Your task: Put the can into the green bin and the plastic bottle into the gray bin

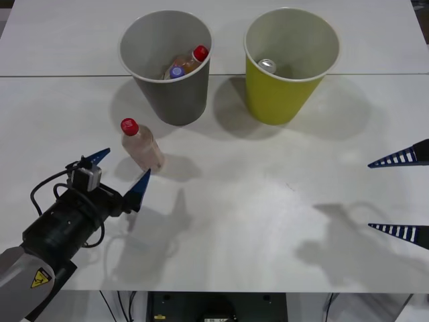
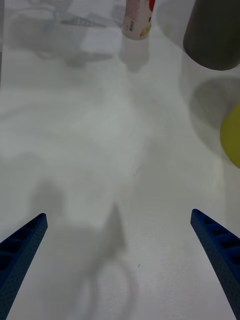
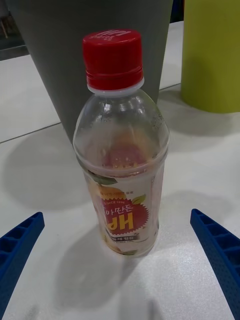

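The bottle (image 1: 141, 145) stands upright on the worktop (image 1: 268, 201), just before the gray bin (image 1: 167, 64). Left gripper (image 1: 120, 171) sits wide open, empty, close in front of it; advance squarely and close on the body. Gray bin holds two other bottles; green bin (image 1: 289, 64) holds the can (image 1: 267, 66). Right gripper (image 1: 402, 194) waits open.

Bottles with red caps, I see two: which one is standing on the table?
The plastic bottle with pale pinkish contents, upright just ahead of the open left gripper. The other, with orange-brown contents, lies inside the gray bin.

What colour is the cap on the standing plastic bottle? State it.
Red; the plastic bottle shows its cap best in the left wrist view.
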